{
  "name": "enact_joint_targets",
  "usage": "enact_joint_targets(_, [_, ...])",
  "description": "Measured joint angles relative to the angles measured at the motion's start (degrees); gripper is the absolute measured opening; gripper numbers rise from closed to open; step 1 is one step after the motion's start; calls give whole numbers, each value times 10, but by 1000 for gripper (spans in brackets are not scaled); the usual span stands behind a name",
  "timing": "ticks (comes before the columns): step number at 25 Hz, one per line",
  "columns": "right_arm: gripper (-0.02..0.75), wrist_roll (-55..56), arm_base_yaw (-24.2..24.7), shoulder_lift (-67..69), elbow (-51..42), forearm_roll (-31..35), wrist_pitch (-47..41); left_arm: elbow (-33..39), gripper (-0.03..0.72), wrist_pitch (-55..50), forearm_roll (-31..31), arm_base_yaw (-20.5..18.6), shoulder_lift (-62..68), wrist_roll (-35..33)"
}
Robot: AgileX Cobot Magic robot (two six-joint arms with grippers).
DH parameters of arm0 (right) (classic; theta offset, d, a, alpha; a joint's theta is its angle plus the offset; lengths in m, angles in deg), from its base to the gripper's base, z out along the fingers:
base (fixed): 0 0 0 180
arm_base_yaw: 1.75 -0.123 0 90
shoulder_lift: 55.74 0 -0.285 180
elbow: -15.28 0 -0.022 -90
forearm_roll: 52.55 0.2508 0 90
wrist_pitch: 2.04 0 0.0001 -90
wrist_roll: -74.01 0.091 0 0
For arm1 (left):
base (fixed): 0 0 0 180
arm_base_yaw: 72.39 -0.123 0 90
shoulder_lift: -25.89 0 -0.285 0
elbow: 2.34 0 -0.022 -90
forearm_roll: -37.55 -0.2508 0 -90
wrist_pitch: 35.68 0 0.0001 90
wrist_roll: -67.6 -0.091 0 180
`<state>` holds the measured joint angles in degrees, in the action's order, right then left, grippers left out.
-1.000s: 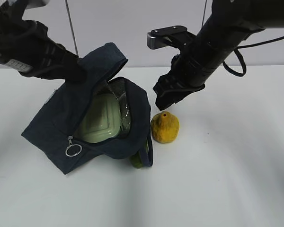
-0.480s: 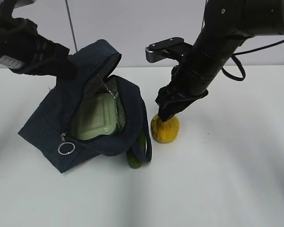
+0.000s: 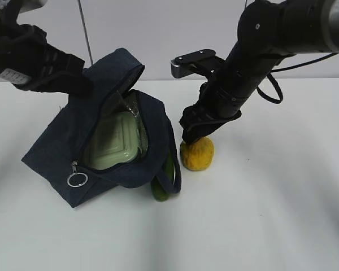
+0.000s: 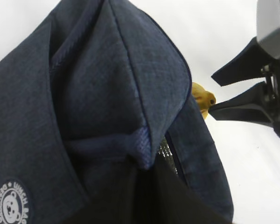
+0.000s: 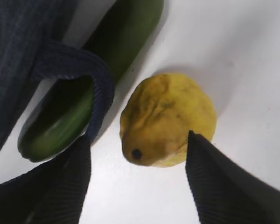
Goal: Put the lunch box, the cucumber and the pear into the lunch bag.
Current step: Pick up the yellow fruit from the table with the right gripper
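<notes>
Exterior view, pear (image 3: pixel 198 154) beside lunch bag (image 3: pixel 73 135) rim

one lunch bag (image 3: pixel 73 144), one lunch box (image 3: pixel 114 148), one cucumber (image 3: pixel 164 183), one pear (image 3: pixel 198 154)

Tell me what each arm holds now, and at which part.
The left arm holds the lunch bag by its raised top flap. The right fingers stand open around the pear, not gripping.

A round white emblem with a bear's face sits on the navy lunch bag (image 4: pixel 84 102), its ring lettering reading roughly "DINOISEO LUNCH BA". A white label on the left arm (image 3: pixel 14 76) is too small to read.
</notes>
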<state>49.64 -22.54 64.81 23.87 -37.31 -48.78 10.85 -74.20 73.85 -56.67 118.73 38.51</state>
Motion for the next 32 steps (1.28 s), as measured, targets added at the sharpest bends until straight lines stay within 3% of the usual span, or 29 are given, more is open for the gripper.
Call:
enact_joint_targets(13, [492,0,0,38,9,15,4,0,4,0,0,0,0,1])
enact_joint_targets(22, [330,0,0,38,12,13,6,0,4,0,0,0,0,1])
enact_joint_targets(32, [303,0,0,38,30,10,-23,0,4,0,0,0,0,1])
